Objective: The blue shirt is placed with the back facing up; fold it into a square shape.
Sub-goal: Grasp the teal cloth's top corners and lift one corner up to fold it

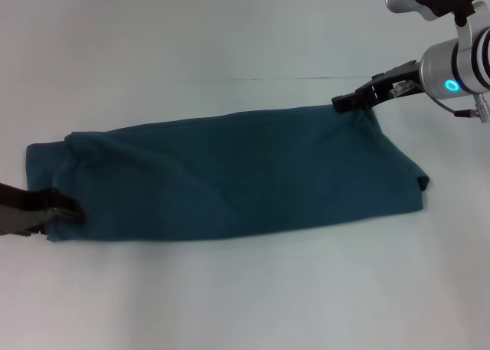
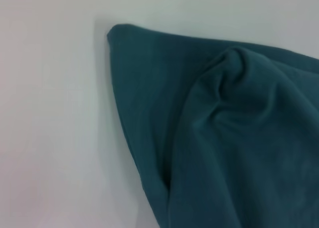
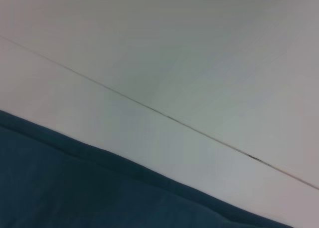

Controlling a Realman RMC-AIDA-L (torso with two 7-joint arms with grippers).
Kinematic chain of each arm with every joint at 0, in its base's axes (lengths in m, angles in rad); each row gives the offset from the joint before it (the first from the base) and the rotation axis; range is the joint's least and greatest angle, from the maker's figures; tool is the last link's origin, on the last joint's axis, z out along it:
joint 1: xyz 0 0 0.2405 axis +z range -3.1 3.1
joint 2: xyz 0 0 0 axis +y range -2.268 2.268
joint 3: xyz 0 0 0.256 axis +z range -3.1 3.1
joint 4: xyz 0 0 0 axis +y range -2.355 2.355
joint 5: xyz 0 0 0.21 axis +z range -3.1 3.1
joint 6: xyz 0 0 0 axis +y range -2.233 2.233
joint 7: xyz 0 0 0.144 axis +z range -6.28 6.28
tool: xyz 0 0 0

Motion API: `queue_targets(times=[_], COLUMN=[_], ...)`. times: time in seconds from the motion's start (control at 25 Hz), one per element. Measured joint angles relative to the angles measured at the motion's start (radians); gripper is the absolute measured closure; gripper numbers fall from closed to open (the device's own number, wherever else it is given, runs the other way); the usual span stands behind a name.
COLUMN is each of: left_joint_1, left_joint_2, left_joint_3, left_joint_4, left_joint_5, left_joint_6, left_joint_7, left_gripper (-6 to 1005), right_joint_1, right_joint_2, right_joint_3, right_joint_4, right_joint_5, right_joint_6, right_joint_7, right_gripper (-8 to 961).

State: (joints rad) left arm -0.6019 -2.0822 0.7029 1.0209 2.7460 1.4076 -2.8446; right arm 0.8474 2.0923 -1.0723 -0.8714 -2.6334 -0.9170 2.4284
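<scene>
The dark teal-blue cotton shirt (image 1: 230, 178) lies across the white table (image 1: 230, 289) as a long folded band, plain side up, running from the robot's left to its right. The left gripper (image 1: 67, 210) comes in low from the left edge, its black fingers (image 1: 46, 204) still open but closing at the shirt's near left corner. The right gripper (image 1: 344, 103) reaches in from the upper right, its dark fingertips (image 1: 354, 99) open above the far right corner, where the fabric rises slightly. In the left wrist view the shirt (image 2: 224, 138) shows a rounded fold over a flatter layer. A thin seam (image 3: 164, 115) crosses the table beyond the shirt's far edge (image 3: 99, 188).
</scene>
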Motion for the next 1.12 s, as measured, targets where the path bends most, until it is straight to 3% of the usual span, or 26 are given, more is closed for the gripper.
queue_targets(times=[0.2, 0.48, 0.72, 0.8, 0.88, 1.12], left_joint_1=[0.002, -0.001, -0.032, -0.038, -0.047, -0.093], left_joint_2=[-0.007, -0.027, -0.026, -0.023, -0.016, 0.037], left_joint_3=[0.0, 0.005, 0.007, 0.007, 0.007, -0.004], left_joint_4=[0.013, 0.037, 0.053, 0.07, 0.085, 0.098], left_joint_5=[-0.001, -0.004, -0.014, -0.026, -0.041, -0.098], left_joint_6=[-0.007, -0.008, 0.016, 0.027, 0.043, 0.105], left_joint_7=[0.017, 0.063, 0.116, 0.123, 0.13, 0.145], left_gripper=[567, 717, 832, 862, 877, 878], right_joint_1=[-0.002, -0.016, -0.095, -0.139, -0.187, -0.294], right_joint_2=[0.0, 0.0, -0.002, 0.0, 0.002, 0.007], right_joint_3=[0.001, 0.008, 0.01, 0.009, 0.005, 0.0], right_joint_4=[-0.006, -0.011, -0.042, -0.041, -0.025, 0.169], right_joint_5=[0.002, 0.031, 0.211, 0.316, 0.454, 1.137], right_joint_6=[-0.007, -0.013, 0.008, 0.048, 0.089, 0.111], right_joint_7=[0.001, 0.006, -0.077, -0.136, -0.227, -0.841], right_gripper=[29, 33, 37, 38, 113, 351])
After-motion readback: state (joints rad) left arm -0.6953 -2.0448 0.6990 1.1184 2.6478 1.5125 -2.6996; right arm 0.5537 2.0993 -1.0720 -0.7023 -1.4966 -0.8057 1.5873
